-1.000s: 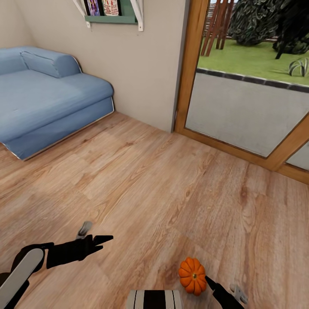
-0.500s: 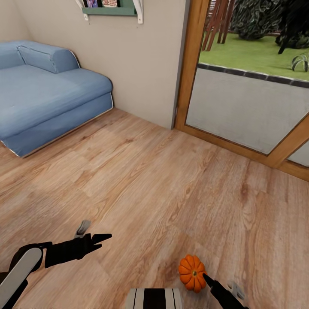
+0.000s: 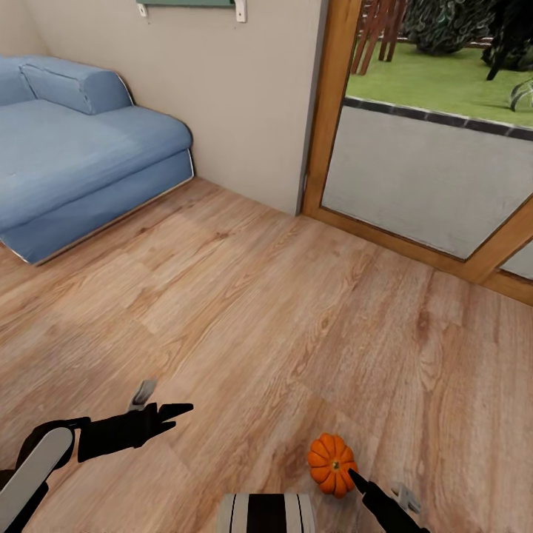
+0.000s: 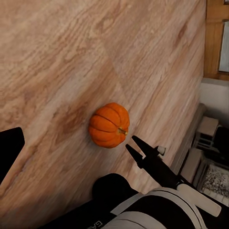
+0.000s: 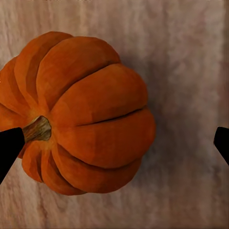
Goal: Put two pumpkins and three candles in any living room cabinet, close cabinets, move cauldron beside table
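Pumpkin (image 3: 332,464) on wooden floor (image 3: 281,326), just ahead of right gripper (image 5: 114,143), jaws wide but not around it; left gripper (image 3: 166,411) empty, apparently open. Likely light, rigid, smooth; best pinched across ribbed belly, not stem

Wood-plank floor (image 3: 244,296), blue sofa (image 3: 66,148) by beige wall (image 3: 237,89), wood-framed glass door (image 3: 414,170) onto lawn (image 3: 444,85).

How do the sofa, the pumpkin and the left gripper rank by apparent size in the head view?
1. sofa, largest by far, though farthest away.
2. left gripper.
3. pumpkin: looks smaller than the gripper.
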Robot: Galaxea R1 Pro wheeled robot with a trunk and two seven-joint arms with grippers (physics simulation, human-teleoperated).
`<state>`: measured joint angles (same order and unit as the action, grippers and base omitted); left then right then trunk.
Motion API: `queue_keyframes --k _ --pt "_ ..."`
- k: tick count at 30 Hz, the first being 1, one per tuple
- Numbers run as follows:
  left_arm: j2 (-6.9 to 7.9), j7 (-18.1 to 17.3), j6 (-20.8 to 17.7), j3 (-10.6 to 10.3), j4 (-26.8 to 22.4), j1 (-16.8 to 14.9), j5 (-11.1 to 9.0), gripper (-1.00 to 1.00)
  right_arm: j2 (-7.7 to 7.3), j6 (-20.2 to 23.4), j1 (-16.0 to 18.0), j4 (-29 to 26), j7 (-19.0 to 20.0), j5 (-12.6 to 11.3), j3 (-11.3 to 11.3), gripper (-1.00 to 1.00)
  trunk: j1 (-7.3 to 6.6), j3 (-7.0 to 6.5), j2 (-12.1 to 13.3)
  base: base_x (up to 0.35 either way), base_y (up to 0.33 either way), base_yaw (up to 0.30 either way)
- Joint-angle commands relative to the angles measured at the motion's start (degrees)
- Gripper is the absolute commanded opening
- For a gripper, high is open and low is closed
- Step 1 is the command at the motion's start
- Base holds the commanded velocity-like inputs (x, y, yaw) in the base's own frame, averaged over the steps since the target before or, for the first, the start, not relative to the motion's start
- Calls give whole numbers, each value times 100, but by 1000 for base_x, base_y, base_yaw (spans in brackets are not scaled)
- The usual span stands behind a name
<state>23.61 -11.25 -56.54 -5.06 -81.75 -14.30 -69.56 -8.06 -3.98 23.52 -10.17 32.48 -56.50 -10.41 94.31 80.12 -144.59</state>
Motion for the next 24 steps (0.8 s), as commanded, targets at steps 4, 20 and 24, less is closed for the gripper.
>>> queue_keyframes --k 4,20,24 --pt "3 -53 -7 -3 1 -3 48 100 -3 -40 3 11 90 -37 -49 100 4 48 -4 0 0 0" --pt "4 -53 -7 -3 1 -3 48 100 0 -59 3 15 127 -37 -49 100 17 159 -11 0 0 0" --pt "5 -60 -7 -3 1 -3 48 100 -2 -59 4 15 127 -37 -49 100 22 203 -13 0 0 0"
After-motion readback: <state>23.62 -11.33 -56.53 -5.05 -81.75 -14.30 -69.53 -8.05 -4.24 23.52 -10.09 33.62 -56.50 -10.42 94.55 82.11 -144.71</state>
